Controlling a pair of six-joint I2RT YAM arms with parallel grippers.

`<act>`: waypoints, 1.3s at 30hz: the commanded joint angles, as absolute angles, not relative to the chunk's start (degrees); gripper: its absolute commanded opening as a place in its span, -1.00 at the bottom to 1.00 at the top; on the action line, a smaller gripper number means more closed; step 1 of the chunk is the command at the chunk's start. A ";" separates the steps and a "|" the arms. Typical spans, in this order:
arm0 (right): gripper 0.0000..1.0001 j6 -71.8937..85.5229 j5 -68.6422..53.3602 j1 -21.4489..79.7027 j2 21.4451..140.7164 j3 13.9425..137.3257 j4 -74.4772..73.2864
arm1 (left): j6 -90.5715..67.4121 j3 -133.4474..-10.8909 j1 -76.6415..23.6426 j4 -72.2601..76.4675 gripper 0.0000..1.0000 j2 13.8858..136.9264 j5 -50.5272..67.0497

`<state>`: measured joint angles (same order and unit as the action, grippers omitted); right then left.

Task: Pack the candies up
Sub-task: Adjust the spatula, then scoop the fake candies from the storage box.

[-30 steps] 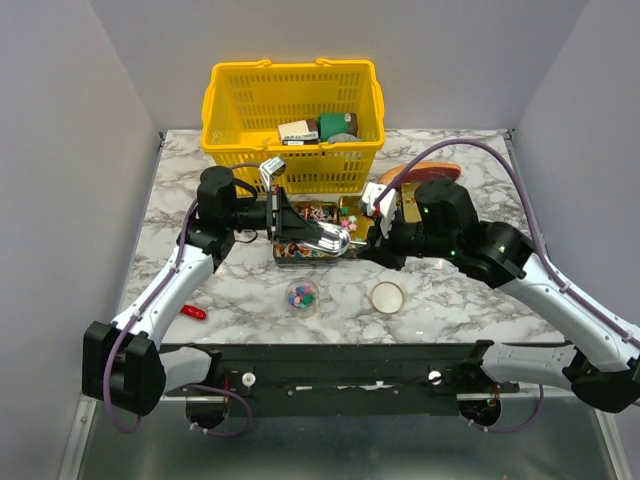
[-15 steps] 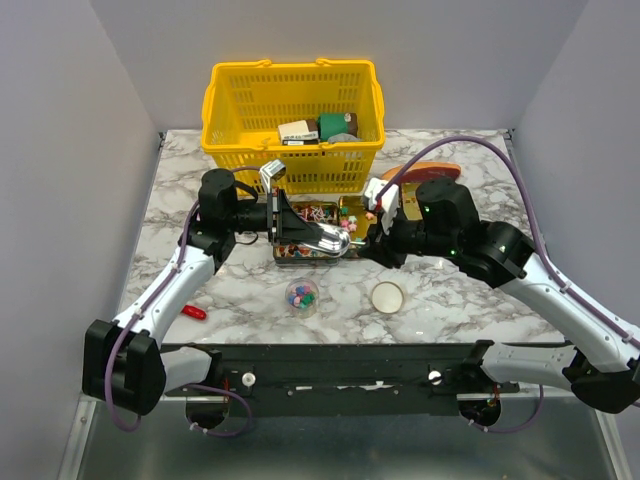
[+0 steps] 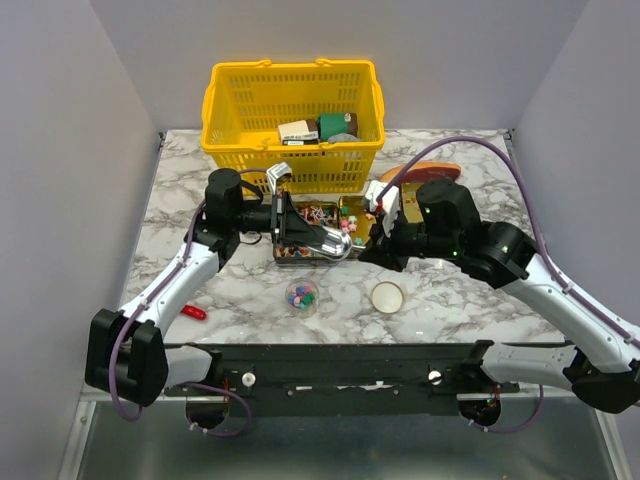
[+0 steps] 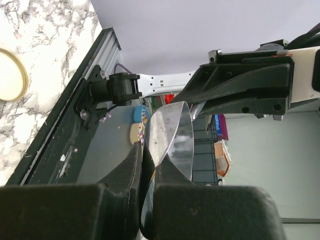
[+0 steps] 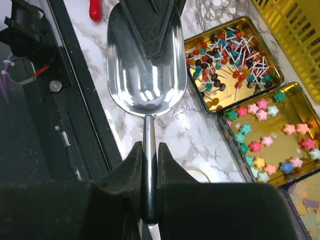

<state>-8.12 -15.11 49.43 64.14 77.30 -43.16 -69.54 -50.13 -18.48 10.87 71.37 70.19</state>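
A shiny metal scoop (image 3: 330, 240) hangs over the candy tins, held by both grippers. My left gripper (image 3: 298, 226) is shut on the rim of the scoop's bowl (image 4: 170, 137). My right gripper (image 5: 149, 156) is shut on the scoop's thin handle (image 5: 148, 135); the bowl (image 5: 146, 60) looks empty. One tin (image 5: 232, 57) holds small round lollipops on white sticks. A second tin (image 5: 300, 145) holds pink, green and blue star candies (image 5: 256, 146). A small clear cup (image 3: 302, 295) with a few coloured candies stands in front of the tins.
A round lid (image 3: 387, 296) lies right of the cup. A yellow basket (image 3: 293, 110) with boxes stands at the back. A red-brown slab (image 3: 432, 171) lies behind my right arm. A small red item (image 3: 193, 312) lies near the front left edge.
My left arm has moved slightly down. The scoop stays held between both grippers over the tins, almost in the same place.
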 commanded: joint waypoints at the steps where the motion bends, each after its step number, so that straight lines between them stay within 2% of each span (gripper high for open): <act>1: -0.99 -4.05 -9.67 48.96 63.80 81.82 -39.11 | -61.18 -49.92 -18.11 2.56 -0.85 74.26 65.92; 2: -0.99 -3.78 -9.84 49.04 64.16 82.35 -39.63 | -60.39 -50.10 -17.93 1.42 -0.80 74.44 65.66; 5: -0.99 -3.43 -8.80 48.96 66.61 82.97 -41.47 | -59.85 -51.06 -16.45 0.97 -0.06 74.88 65.04; 6: -0.99 -3.25 -8.27 48.96 67.23 82.88 -41.92 | -59.77 -52.11 -15.65 0.62 0.35 75.14 64.43; 9: -0.99 -2.99 -7.03 48.96 69.95 82.53 -43.94 | -58.80 -54.83 -11.71 -1.93 0.79 75.32 62.76; 12: -0.99 -2.29 -5.28 48.96 73.03 82.79 -46.14 | -55.82 -58.52 -7.66 -6.23 0.93 75.41 60.65; 16: -0.99 -1.41 -4.13 48.52 77.33 85.51 -49.12 | -49.06 -62.66 -5.28 -13.96 0.97 74.62 54.60; 19: -0.99 -1.23 -3.43 47.82 82.59 88.67 -52.46 | -42.38 -64.24 -4.57 -21.42 0.97 73.39 43.02; 20: -0.99 -1.14 -3.43 47.29 84.27 91.64 -54.65 | -40.71 -64.51 -4.57 -26.32 0.97 73.30 34.19; 23: -0.99 -0.44 -3.43 46.06 91.74 97.97 -59.74 | -35.52 -63.55 -4.57 -30.83 0.88 73.91 24.12; 24: -0.99 -0.53 -3.51 45.71 93.67 99.39 -60.72 | -33.59 -62.41 -4.57 -31.02 0.73 75.05 20.34; 26: -0.99 -0.53 -3.08 45.18 98.41 101.68 -62.48 | -32.61 -61.35 -4.66 -31.29 0.63 76.37 17.94; 27: -0.99 -0.61 -3.95 44.83 99.66 103.52 -62.58 | -32.26 -60.30 -4.75 -31.12 0.49 77.77 16.89; 30: -0.99 -0.53 -5.01 44.12 103.88 106.34 -63.19 | -31.64 -58.81 -5.27 -29.36 0.33 79.62 15.39; 39: -0.99 -2.72 -5.89 43.86 112.85 109.77 -63.90 | -30.06 -59.59 -9.40 -27.42 0.14 86.91 12.30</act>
<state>-1.37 -5.02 43.79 110.41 106.96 -62.06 -31.99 -58.67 -7.07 -28.47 83.85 16.01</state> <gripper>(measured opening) 0.163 0.583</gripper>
